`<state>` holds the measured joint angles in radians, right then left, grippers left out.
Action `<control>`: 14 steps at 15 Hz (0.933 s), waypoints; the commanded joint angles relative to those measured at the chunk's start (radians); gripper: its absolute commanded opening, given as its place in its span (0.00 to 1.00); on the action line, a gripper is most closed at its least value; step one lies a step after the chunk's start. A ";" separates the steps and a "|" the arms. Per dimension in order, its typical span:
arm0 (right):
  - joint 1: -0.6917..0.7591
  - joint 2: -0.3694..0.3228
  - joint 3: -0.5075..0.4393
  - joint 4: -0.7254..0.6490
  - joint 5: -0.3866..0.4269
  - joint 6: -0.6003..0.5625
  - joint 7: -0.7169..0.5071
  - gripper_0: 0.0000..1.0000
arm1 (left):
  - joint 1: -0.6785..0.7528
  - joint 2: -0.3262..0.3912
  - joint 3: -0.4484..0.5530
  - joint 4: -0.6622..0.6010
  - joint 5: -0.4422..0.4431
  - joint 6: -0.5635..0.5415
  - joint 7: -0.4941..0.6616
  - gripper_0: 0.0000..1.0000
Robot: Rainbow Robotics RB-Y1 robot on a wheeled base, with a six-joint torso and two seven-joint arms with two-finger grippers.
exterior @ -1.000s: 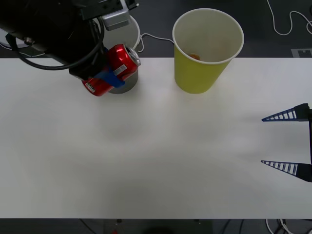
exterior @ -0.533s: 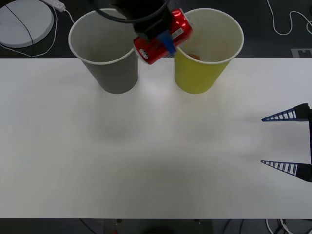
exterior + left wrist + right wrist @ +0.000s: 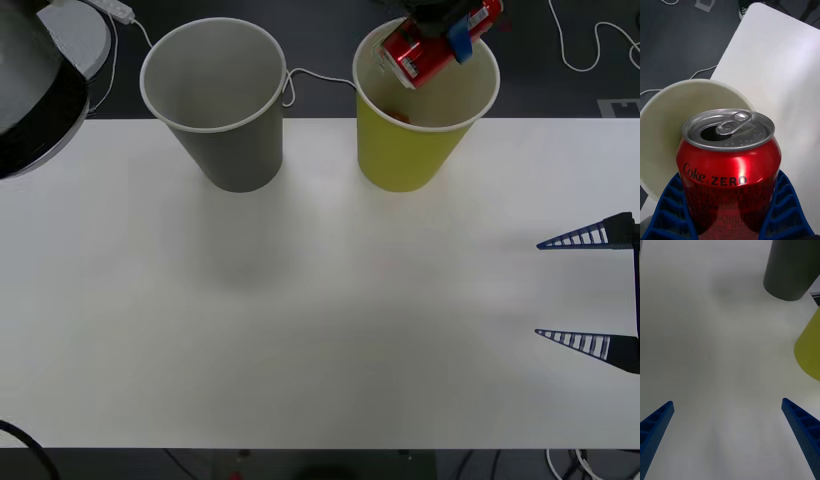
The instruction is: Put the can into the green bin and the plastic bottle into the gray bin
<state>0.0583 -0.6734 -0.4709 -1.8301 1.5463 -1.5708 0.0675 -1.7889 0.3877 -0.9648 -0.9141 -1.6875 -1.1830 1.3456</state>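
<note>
Your left pincer (image 3: 447, 38) is gripping the can (image 3: 430, 45), now carried from beside the gray bin (image 3: 214, 100) to above the green bin (image 3: 425, 105), probably ready for release. Right pincer (image 3: 590, 290) is waiting wide over the worktop (image 3: 300, 320).

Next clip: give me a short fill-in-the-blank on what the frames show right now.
1. The left tool holds the small red soda can over the ____ paper-cup-shaped bin.
2. The can's pull-tab opening is ____.
3. The right tool hovers over the white table with its fingers ____.

Missing words: yellow-green; open; open
</note>
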 commanded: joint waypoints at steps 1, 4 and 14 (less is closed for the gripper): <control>0.000 0.000 0.000 0.000 0.000 0.000 0.000 1.00 | -0.053 -0.072 -0.018 0.139 0.000 0.049 0.003 0.01; 0.000 0.000 0.000 0.000 0.000 0.000 0.000 1.00 | -0.072 -0.112 -0.042 0.238 0.000 0.115 0.004 0.01; 0.000 0.000 0.000 0.000 0.000 0.000 0.000 1.00 | -0.073 -0.147 -0.049 0.342 -0.001 0.186 -0.020 0.95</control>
<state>0.0583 -0.6734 -0.4709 -1.8301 1.5463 -1.5708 0.0675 -1.8623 0.2408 -1.0140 -0.5720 -1.6886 -0.9969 1.3342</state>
